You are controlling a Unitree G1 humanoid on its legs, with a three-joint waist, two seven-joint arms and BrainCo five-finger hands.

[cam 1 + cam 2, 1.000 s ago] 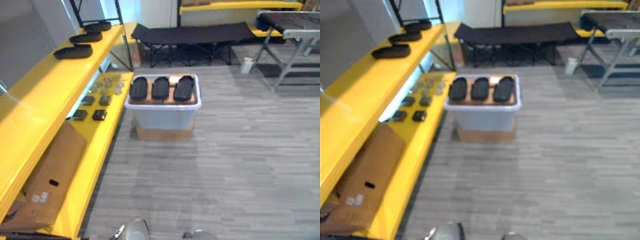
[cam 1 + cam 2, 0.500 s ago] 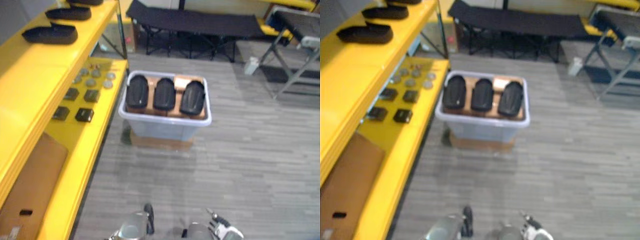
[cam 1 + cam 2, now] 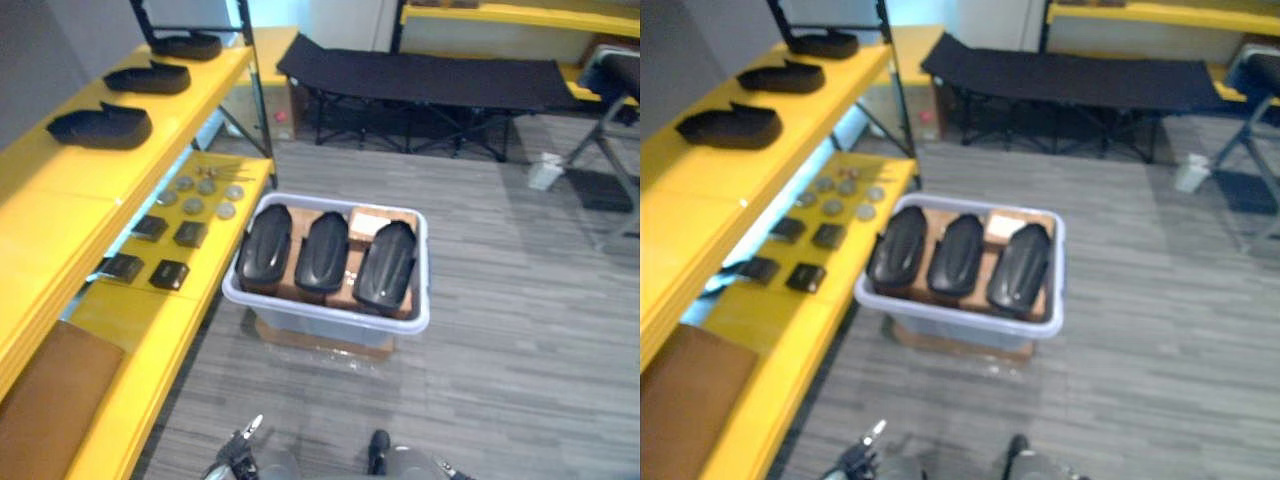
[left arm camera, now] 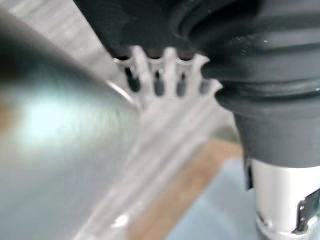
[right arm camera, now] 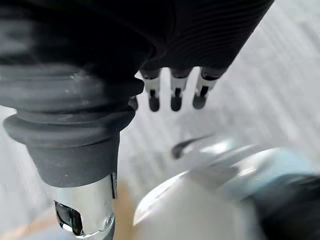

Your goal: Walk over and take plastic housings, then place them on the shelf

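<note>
Nearer than a second ago, the head camera is looking down from the eye views at a grey bin (image 3: 322, 312) sitting on a cardboard box just beside the yellow shelf (image 3: 60, 200). Three black plastic housings (image 3: 325, 250) are lying side by side in the bin, and other housings (image 3: 100, 125) are resting on the upper board. In the left wrist view, the left hand (image 4: 170, 65) is hanging with straight fingers, holding nothing. In the right wrist view, the right hand (image 5: 174, 92) is hanging likewise, relaxed and empty.
</note>
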